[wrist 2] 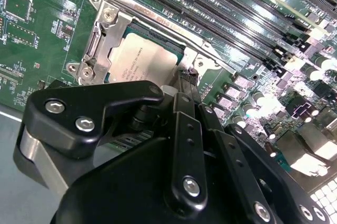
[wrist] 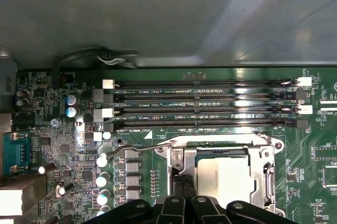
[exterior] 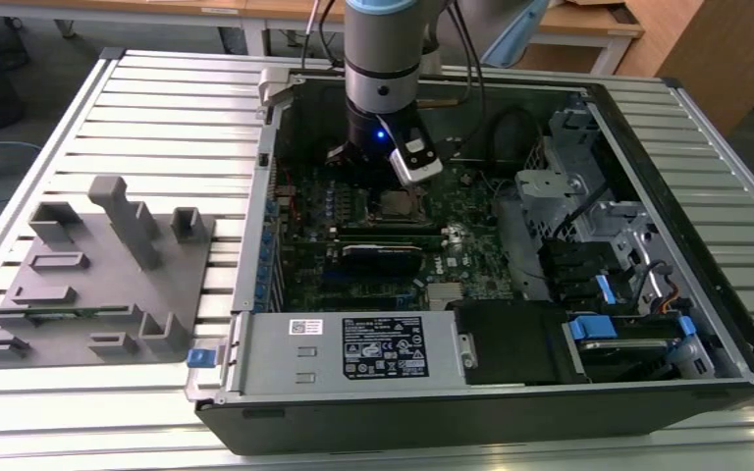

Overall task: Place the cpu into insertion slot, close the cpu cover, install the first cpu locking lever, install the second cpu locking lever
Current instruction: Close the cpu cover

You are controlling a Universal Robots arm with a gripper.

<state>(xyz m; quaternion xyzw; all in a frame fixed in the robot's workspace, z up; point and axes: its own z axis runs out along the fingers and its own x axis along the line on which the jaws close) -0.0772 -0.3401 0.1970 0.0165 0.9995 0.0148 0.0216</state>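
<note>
- One small flat square cpu with a dull silver-tan metal top (wrist: 226, 177) lies flat in its socket on the green motherboard (wrist: 42, 129), just beside the gripper's tips.
- One thin silvery metal cpu cover (wrist: 267, 176), a square frame with an open window, lies down around the cpu, and the chip shows through the window.
- The black gripper (wrist 2: 187, 76) has its fingers drawn together. Its tips stand at the edge of the cover, and I cannot tell if they touch it.
- One thin silver wire locking lever (wrist: 138, 149) runs along the socket and reaches out past the corner near the gripper's tips. I cannot tell whether it is latched.
- Four long black memory slots (wrist: 205, 103) run side by side beyond the socket, on its far side from the gripper.
- In the exterior view the grey-and-blue robot arm (exterior: 384, 59) reaches down into the open dark computer case (exterior: 482, 422), which stands on a slatted metal table (exterior: 89, 108).
- A grey plastic fixture block (exterior: 102, 275) lies outside the case, well apart from the gripper, at the exterior view's left.
</note>
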